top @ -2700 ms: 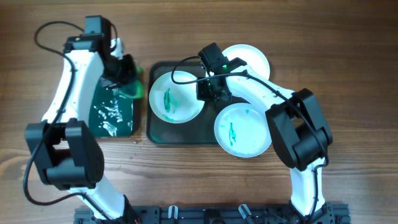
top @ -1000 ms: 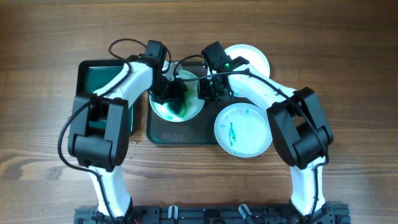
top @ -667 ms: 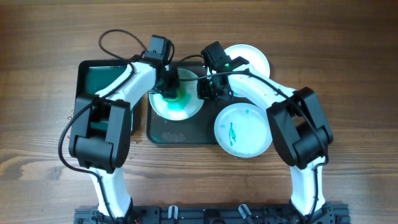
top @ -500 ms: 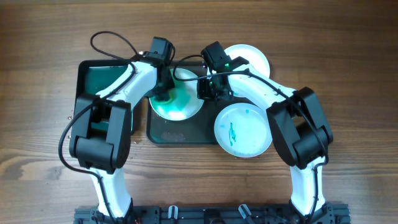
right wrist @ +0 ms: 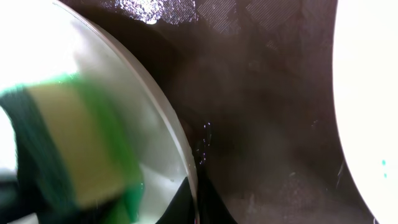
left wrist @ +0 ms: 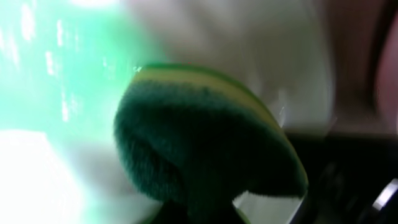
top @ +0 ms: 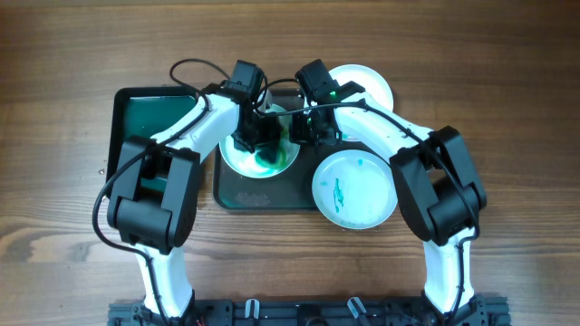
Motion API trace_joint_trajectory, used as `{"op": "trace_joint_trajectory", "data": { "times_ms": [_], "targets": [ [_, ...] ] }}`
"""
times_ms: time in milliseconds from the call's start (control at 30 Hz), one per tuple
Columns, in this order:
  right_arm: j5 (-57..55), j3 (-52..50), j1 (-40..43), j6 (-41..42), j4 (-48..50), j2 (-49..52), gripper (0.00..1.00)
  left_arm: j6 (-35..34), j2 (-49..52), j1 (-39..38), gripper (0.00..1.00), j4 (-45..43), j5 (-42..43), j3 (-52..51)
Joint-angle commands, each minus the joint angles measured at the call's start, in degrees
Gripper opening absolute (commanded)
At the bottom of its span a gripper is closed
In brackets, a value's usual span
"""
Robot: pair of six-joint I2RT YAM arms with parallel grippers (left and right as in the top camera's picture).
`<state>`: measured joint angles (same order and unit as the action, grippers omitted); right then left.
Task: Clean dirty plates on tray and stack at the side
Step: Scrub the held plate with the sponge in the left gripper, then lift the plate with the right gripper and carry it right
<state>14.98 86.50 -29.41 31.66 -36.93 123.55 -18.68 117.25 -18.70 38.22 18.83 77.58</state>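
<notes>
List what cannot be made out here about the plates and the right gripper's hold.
- Smears left on the scrubbed plate: overhead, the left gripper and sponge cover its middle; the left wrist view is motion-blurred.
- Right gripper hold on that plate's rim: right wrist view, fingers cut off by the bottom edge.
- Back plate: overhead, the right arm hides its near edge.

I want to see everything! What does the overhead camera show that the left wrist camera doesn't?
Only overhead: the back plate, the front plate with teal marks, and the small green-bottomed tray on the wooden table. Only left wrist: the sponge close up and blurry, with a yellow layer over dark green scrub. Both: parts of the right gripper and the dark grey tray, and that sponge on the scrubbed plate, with green smeared around it.
</notes>
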Motion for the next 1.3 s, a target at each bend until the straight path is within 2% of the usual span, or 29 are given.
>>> {"op": "trace_joint_trajectory", "data": {
  "times_ms": [0, 167, 233, 333, 567, 733, 900, 1033, 1267],
  "targets": [
    [-0.83, 0.04, -0.20, -0.09, -0.20, 1.73, 0.04, 1.42, 1.70, -0.13, 0.04, -6.27, -13.35, -0.48],
    [-0.83, 0.04, -0.20, -0.11, -0.17, 1.73, 0.04, -6.23, 1.68, -0.15, 0.04, -8.07, -36.02, -0.48],
    [-0.83, 0.04, -0.20, -0.13, -0.17, 1.73, 0.04, -7.67, 1.55, -0.15, 0.04, -6.29, -39.34, -0.42],
    [-0.83, 0.04, -0.20, -0.13, -0.17, 1.73, 0.04, -9.51, 0.70, -0.15, 0.04, -1.31, -38.75, -0.28],
    [-0.83, 0.04, -0.20, -0.11, -0.17, 1.73, 0.04, -10.34, -5.18, 0.92, 0.04, 10.97, -30.71, 2.38],
    [-0.81, 0.07, -0.20, -0.33, -0.17, 1.70, 0.04, -10.10, -11.26, 5.64, 0.04, 20.37, -23.98, 9.03],
    [-1.07, 0.20, -0.26, -3.43, -0.68, -0.90, 0.04, -8.68, -17.07, 11.32, 0.04, 23.89, -22.88, 11.43],
    [-13.70, 0.20, -2.23, -6.23, -2.64, -7.02, 0.04, -3.98, -19.04, 14.93, 0.04, 23.89, -22.93, 11.43],
    [-42.69, 0.20, -11.13, -9.20, -7.06, -13.03, 0.04, -4.04, -18.99, 15.87, 0.04, 23.74, -22.93, 11.41]
  ]
}}
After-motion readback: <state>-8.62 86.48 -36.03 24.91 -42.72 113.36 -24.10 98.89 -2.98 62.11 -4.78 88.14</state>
